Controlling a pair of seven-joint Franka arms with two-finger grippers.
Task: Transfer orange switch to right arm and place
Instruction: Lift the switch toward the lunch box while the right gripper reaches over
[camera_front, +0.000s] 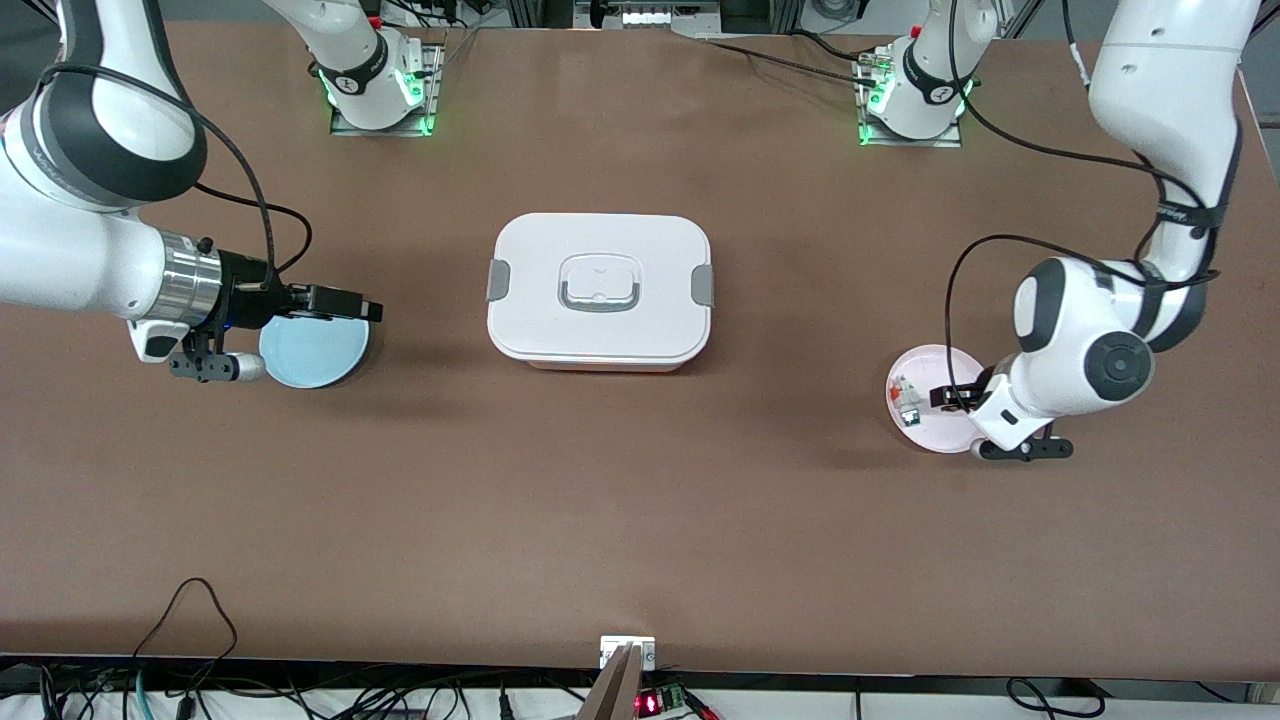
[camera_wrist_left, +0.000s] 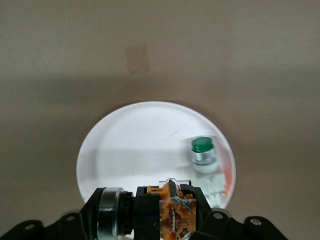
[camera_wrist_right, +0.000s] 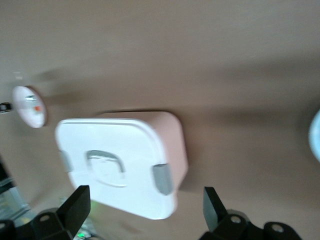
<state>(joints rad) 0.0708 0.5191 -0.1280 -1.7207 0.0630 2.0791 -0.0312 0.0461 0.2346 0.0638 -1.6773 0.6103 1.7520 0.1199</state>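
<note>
Gripping the orange switch (camera_wrist_left: 167, 210) between its closed fingers, the left gripper (camera_front: 950, 397) sits low over the pink plate (camera_front: 925, 430) at the left arm's end of the table, where a green-capped piece (camera_wrist_left: 202, 150) and a small white piece (camera_front: 908, 416) lie. Over the blue plate (camera_front: 310, 355) at the right arm's end, the right gripper (camera_front: 350, 305) moves with its fingers (camera_wrist_right: 75, 207) spread wide apart and holding nothing. Between the two plates stands a white lidded box (camera_front: 598, 292) with grey side clasps.
</note>
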